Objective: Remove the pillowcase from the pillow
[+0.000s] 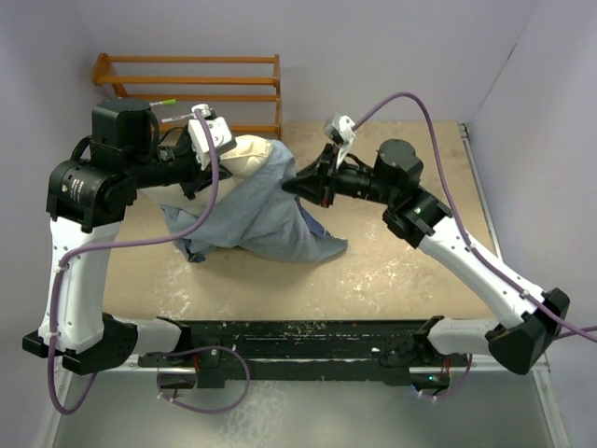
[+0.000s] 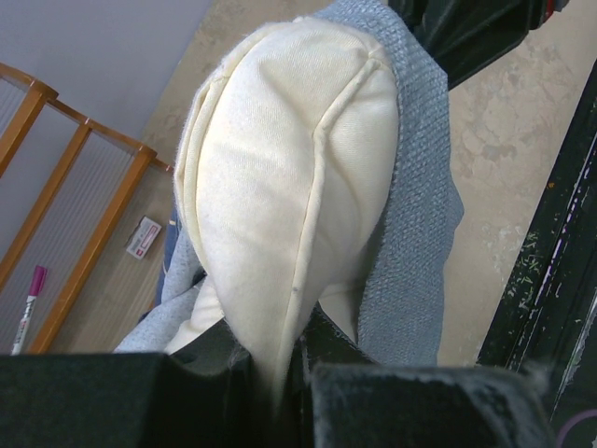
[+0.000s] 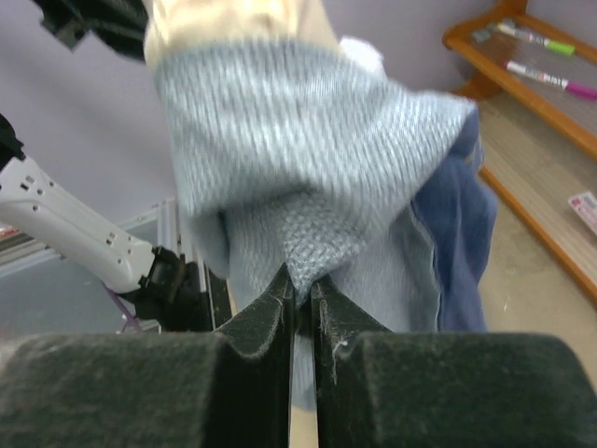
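The cream-white pillow [image 1: 247,152] sticks out of the blue pillowcase [image 1: 266,219] at the table's back left. My left gripper [image 1: 207,157] is shut on the pillow's bare corner; in the left wrist view the cream cushion [image 2: 289,177] fills the frame with pale blue-grey fabric [image 2: 415,233] folded back beside it. My right gripper [image 1: 287,185] is shut on a pinch of the pillowcase's edge; in the right wrist view the pale woven fabric [image 3: 298,168] rises from between my fingers [image 3: 270,313]. The rest of the pillowcase drapes down onto the table.
A wooden rack [image 1: 191,84] stands against the back wall, with markers [image 3: 541,42] on its shelf. A small white-and-red card [image 2: 145,236] lies on the table near it. Purple walls close in at the back and right.
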